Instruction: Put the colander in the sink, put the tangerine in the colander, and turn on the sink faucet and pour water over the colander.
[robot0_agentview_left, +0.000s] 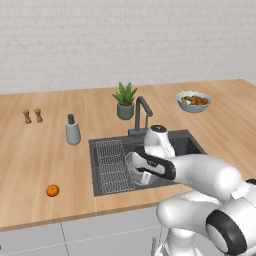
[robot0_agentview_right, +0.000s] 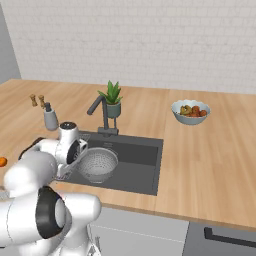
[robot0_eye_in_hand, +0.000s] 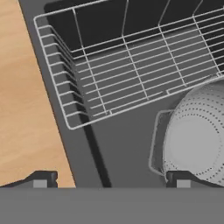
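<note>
Now: gripper (robot0_eye_in_hand: 111, 178) jaws spread wide, holding nothing, above the sink (robot0_agentview_right: 145, 145) | colander (robot0_agentview_right: 98, 164) upright on sink floor, open side up, beside the wire rack (robot0_agentview_left: 112, 165) | tangerine (robot0_agentview_left: 52, 190) on counter (robot0_agentview_left: 30, 155), left of sink, well apart.

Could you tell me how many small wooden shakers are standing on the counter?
2: one shaker and a second shaker stand side by side on the counter, far left, beyond the soap dispenser.

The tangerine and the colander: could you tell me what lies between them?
The wire rack in the sink, plus bare counter, separates tangerine from colander, seen in the left base view.
</note>
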